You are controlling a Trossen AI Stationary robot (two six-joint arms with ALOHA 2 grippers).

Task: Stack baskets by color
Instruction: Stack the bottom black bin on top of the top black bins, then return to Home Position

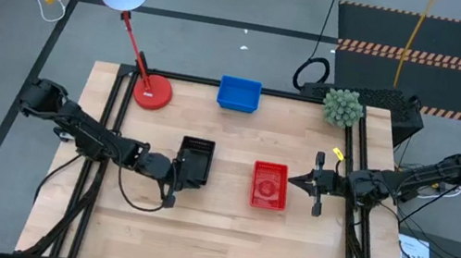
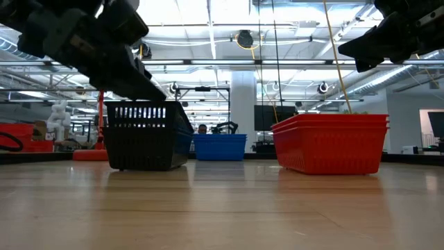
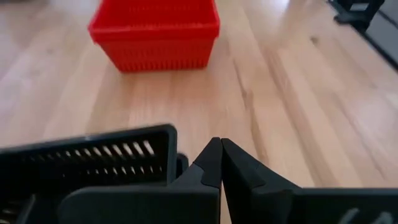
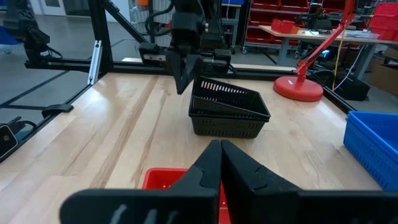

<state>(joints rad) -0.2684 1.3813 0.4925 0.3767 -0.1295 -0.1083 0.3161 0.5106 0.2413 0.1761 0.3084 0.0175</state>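
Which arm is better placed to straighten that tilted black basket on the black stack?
Left. The left gripper, jaws shut, sits right at the black baskets, whose top one lies crooked in the right wrist view. The right gripper, also shut, is beside the red baskets, farther away.

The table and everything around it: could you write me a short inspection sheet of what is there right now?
Surface: wooden table in a black frame.
Job's things: black baskets stacked, the top one tilted; red baskets nested; blue baskets at the far edge.
Clutter: red desk lamp with its round base on the table; green spiky ball at the far right corner.
Grippers: left tool shut, beside the black baskets; right tool shut, beside the red baskets, holding nothing.
Cables: black cable looping under the left arm; a coiled one behind the table.
Surroundings: grey floor, striped mat, shelves beyond.
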